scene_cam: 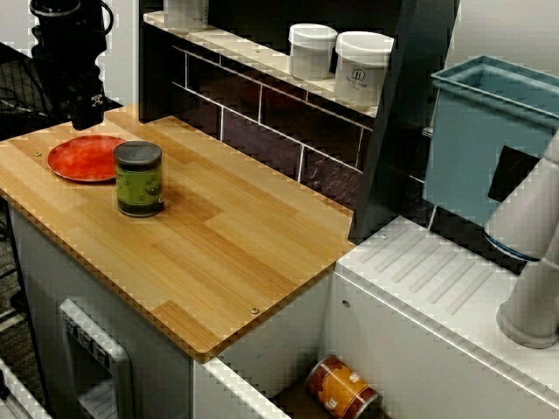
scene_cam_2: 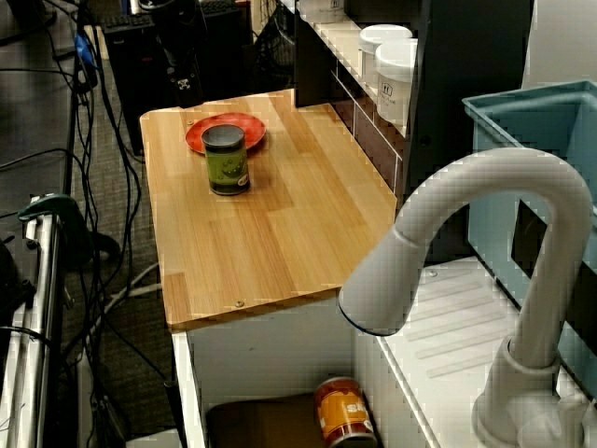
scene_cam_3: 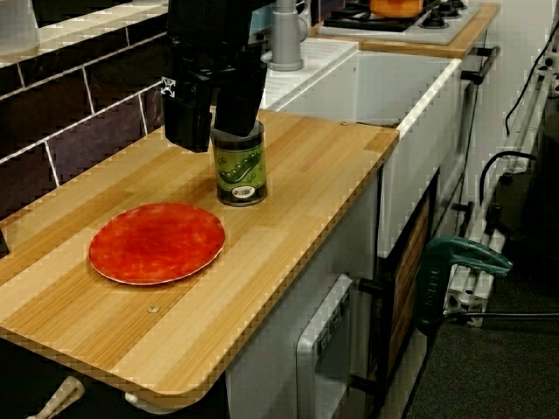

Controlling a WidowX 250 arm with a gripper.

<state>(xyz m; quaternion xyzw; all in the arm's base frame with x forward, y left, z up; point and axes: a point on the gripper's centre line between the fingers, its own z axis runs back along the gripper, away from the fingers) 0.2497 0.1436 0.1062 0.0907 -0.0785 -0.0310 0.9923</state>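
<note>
Side view from above the sink has the black gripper (scene_cam: 87, 113) hanging over the far left corner of the wooden surface (scene_cam: 236, 253), just above the back rim of the red plate (scene_cam: 83, 159). It carries nothing, and from where I stand I cannot tell whether its fingers are spread or pressed together. The green can (scene_cam: 138, 179) stands upright right beside the plate, on the side nearer the sink, close to the gripper but not touched by it. In the low view from the surface's end the gripper overlaps the can's top, yet the side view shows them apart. Two white jars (scene_cam: 336, 57) sit on the shelf (scene_cam: 262, 61) against the tiled wall. An orange can (scene_cam: 342, 388) lies on its side down in the sink, and a blue bin (scene_cam: 472, 148) stands past the white faucet (scene_cam_2: 485, 243).
</note>
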